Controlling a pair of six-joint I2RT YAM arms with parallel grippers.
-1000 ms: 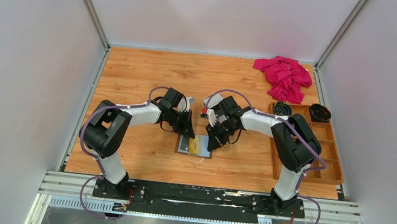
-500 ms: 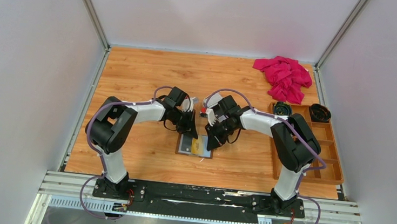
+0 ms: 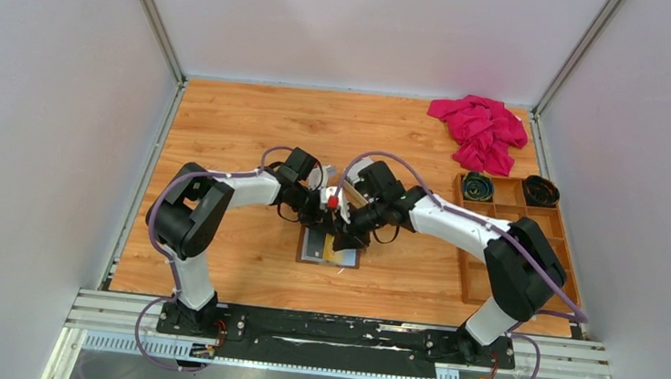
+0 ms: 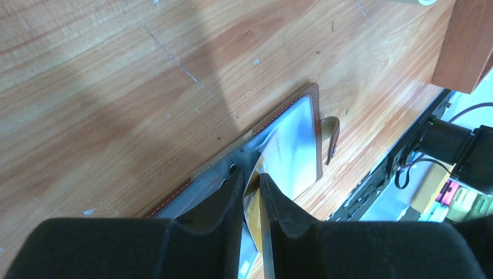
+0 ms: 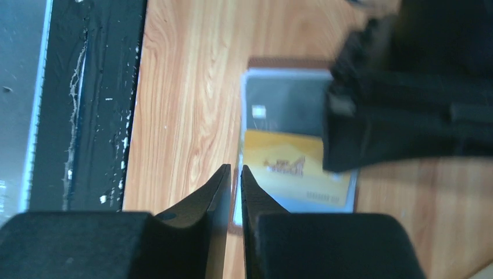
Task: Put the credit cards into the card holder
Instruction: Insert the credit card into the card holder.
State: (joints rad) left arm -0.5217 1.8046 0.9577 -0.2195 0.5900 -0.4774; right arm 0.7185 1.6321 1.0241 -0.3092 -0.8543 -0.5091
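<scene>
The brown card holder (image 3: pixel 311 252) lies open on the table, its snap tab (image 4: pixel 332 136) sticking out to one side. A yellow credit card (image 5: pixel 285 165) sits in one half and a dark credit card (image 5: pixel 285 107) in the other. My left gripper (image 4: pixel 252 183) is down on the holder, fingers a narrow gap apart, with the yellow card's face (image 4: pixel 278 156) showing through the gap. My right gripper (image 5: pixel 235 171) hovers over the holder's edge, its fingers a thin slit apart and nothing between them. In the top view both grippers (image 3: pixel 322 218) (image 3: pixel 346 238) crowd over the holder.
A wooden compartment box (image 3: pixel 564 285) stands at the right with two dark coils (image 3: pixel 476 184) in its far cells. A pink cloth (image 3: pixel 482 131) lies at the back right corner. The black mounting rail (image 3: pixel 329 331) runs along the near edge.
My right arm has risen a little and turned its gripper over the holder. Both pairs of fingers have parted slightly. The left gripper has shifted a little to the right.
</scene>
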